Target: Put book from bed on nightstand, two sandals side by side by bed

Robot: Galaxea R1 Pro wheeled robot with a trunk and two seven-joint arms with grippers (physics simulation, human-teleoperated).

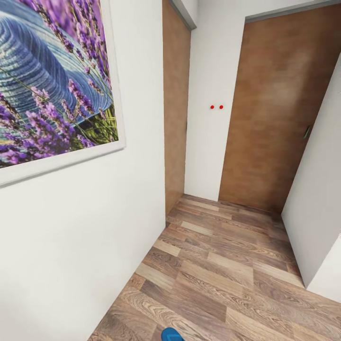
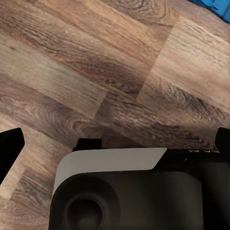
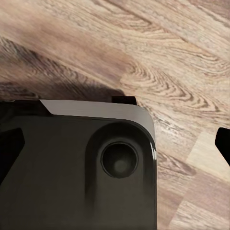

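Observation:
The tip of a bright blue sandal lies on the wood-plank floor at the near edge of the head view. A blue corner of a sandal also shows in the left wrist view, apart from the fingers. My left gripper hangs over the floor, open and holding nothing, its dark fingertips spread wide. My right gripper is open too, with nothing between its fingertips. The book, the bed and the nightstand are out of view.
A white wall with a large lavender picture stands close on the left. Ahead are two brown wooden doors, shut, with a white wall corner between them. Another white wall closes the right. A dark and grey part of the robot sits below both grippers.

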